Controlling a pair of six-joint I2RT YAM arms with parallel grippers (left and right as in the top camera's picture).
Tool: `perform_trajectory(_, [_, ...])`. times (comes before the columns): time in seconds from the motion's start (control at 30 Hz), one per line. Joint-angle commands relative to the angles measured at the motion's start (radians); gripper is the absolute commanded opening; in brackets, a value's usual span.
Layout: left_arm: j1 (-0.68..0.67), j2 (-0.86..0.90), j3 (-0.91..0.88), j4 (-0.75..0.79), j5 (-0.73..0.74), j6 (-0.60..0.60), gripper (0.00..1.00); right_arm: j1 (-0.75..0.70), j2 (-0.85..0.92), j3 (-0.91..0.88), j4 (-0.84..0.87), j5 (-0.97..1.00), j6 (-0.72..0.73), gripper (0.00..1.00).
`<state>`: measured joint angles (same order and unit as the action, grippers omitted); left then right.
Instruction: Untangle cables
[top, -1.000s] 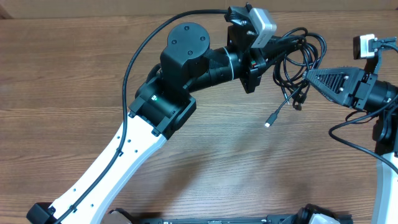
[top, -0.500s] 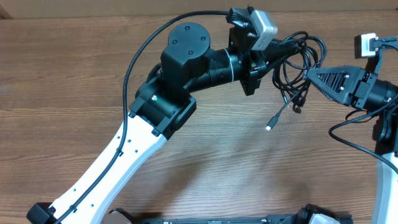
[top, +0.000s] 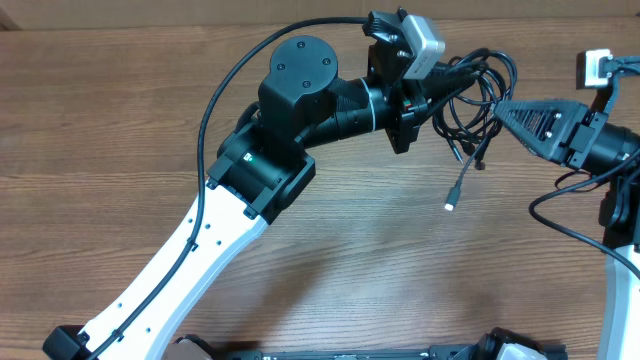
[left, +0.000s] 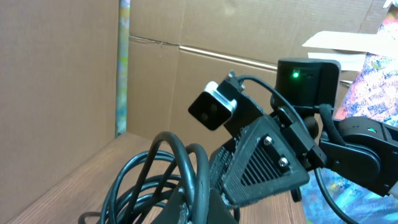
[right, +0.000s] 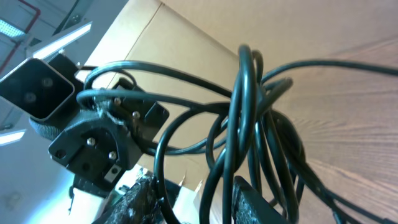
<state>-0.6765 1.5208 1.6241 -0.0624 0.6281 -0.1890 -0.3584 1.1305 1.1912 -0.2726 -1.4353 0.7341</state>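
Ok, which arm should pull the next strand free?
Right, probably. The left hand is shut on the cables, holding them lifted; the right hand has loops between its parted fingers, ready to tug.

Wood-grain table (top: 100, 120), cardboard wall (left: 62, 74).

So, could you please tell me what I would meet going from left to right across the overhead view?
The left arm's white link → its black joint housing → left wrist camera → cables → right gripper → right wrist camera.
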Motion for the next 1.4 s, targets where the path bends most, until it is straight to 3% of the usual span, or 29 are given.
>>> perform_trajectory(0.0, [0.003,-0.004,0.015,0.01,0.016,-0.018,0.04,0.003,-0.006,0.008,0.043,0.029,0.054,0.37])
perform_trajectory(0.37, [0.006,-0.004,0.015,0.011,0.016,-0.018,0.04,0.003,-0.006,0.008,0.126,0.029,0.116,0.41])
perform_trajectory(0.6, [0.009,-0.004,0.015,0.048,0.016,-0.05,0.04,0.006,-0.006,0.008,0.108,0.02,0.115,0.28])
perform_trajectory(1.37, [-0.009,-0.004,0.015,0.105,-0.097,-0.115,0.04,0.011,-0.006,0.008,0.087,-0.093,0.103,0.27])
